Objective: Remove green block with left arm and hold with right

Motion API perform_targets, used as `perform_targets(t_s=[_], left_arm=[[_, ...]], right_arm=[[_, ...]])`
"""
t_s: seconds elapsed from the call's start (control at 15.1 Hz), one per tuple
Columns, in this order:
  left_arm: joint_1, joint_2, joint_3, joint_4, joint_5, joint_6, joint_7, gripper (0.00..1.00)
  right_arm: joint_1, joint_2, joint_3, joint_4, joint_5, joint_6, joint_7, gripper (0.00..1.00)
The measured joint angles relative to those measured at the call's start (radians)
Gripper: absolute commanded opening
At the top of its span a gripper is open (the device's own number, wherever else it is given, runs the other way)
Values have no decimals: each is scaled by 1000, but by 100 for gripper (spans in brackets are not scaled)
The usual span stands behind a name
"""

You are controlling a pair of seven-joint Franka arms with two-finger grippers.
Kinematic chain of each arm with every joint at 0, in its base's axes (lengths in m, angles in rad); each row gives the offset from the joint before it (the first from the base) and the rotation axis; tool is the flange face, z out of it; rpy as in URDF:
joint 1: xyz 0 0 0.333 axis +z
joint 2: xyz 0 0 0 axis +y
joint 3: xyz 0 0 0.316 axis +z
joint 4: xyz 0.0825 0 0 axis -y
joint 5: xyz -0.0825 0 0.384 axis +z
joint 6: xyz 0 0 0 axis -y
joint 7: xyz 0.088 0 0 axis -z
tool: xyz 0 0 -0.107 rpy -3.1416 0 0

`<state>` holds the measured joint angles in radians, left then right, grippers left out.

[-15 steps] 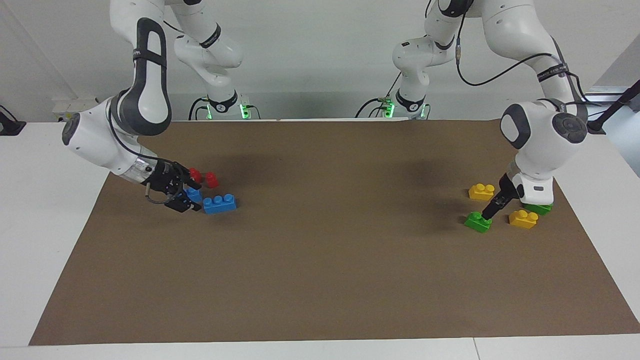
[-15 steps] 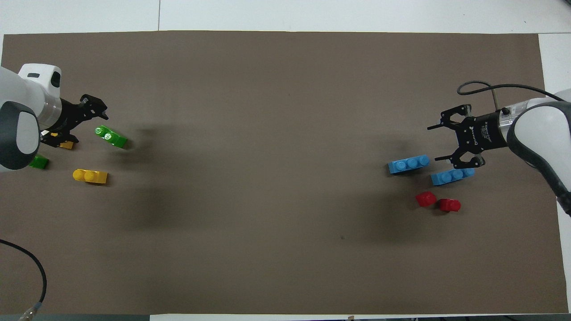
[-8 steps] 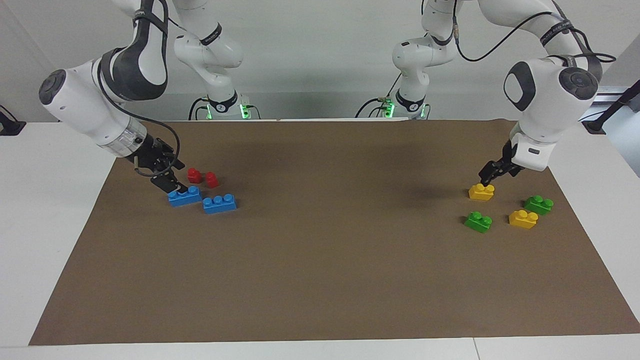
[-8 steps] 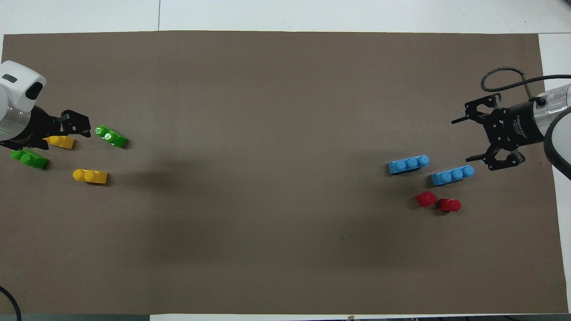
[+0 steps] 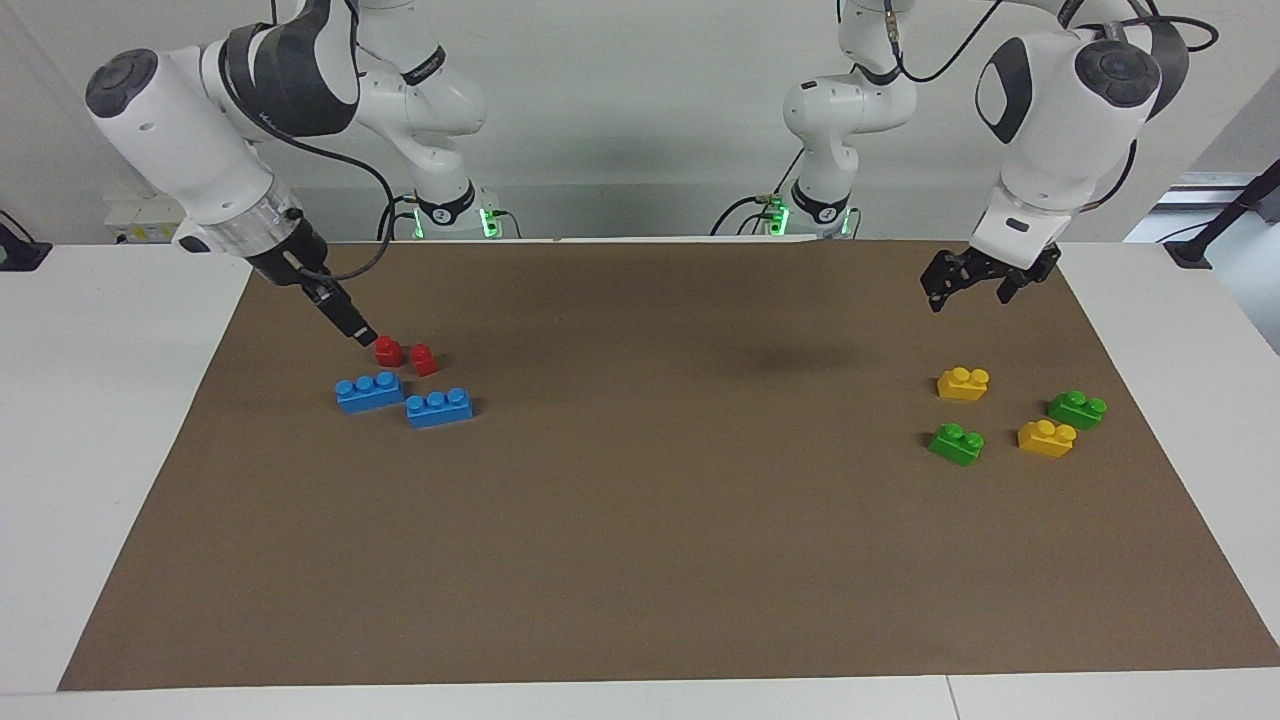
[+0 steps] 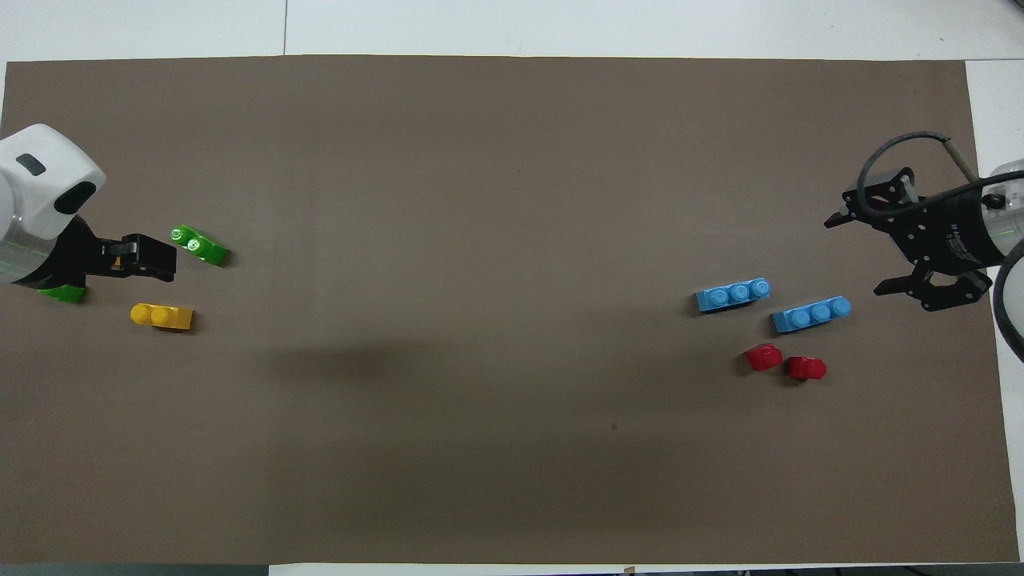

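1. The small bright light-green two-stud plastic brick (image 5: 955, 443) lies flat on the brown mat covering the table (image 5: 640, 560), at the left arm's end. It is farther from the robots than one yellow two-stud brick (image 5: 963, 383) and sits near a second yellow brick (image 5: 1046, 438) and a slightly darker green brick (image 5: 1077, 409). No other brick touches it.
2. It is judged to be light, rigid and smooth, so it could slide or twist under a glancing touch. It is probably best taken across its two long flat sides, low on the body and below the studs.
3. The left pincer (image 5: 975, 283) hangs in the air with its fingers apart and nothing between them, above the mat by this group of bricks.
4. The right pincer (image 6: 856, 256) is also spread and empty, raised over the mat by two red pieces (image 5: 405, 355) and two blue three-stud bricks (image 5: 405, 400).
5. A second ago the left pincer was lower, near the light-green brick, and the right pincer was down at the blue bricks. Both have since been lifted away, and the light-green brick is seen where it was.
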<state>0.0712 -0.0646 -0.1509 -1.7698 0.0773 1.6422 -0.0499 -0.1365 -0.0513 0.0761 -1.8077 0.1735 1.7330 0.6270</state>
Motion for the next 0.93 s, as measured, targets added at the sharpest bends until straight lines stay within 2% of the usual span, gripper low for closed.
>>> perform_targets(t_s=[0.27,0.66,0.93], left_arm=[[2,-5,16,53,-72,-61,10,100],[2,-5,26,64,-106,-73,10,100],[2,-10,22,70,-107,-73,10,100]], right_arm=[[0,-24,-2,41,-90,-72,-268,100],[0,-42,-3,87,-133,-164,-451,100],[0,-55,-2,100,-139,-175,-511,100]])
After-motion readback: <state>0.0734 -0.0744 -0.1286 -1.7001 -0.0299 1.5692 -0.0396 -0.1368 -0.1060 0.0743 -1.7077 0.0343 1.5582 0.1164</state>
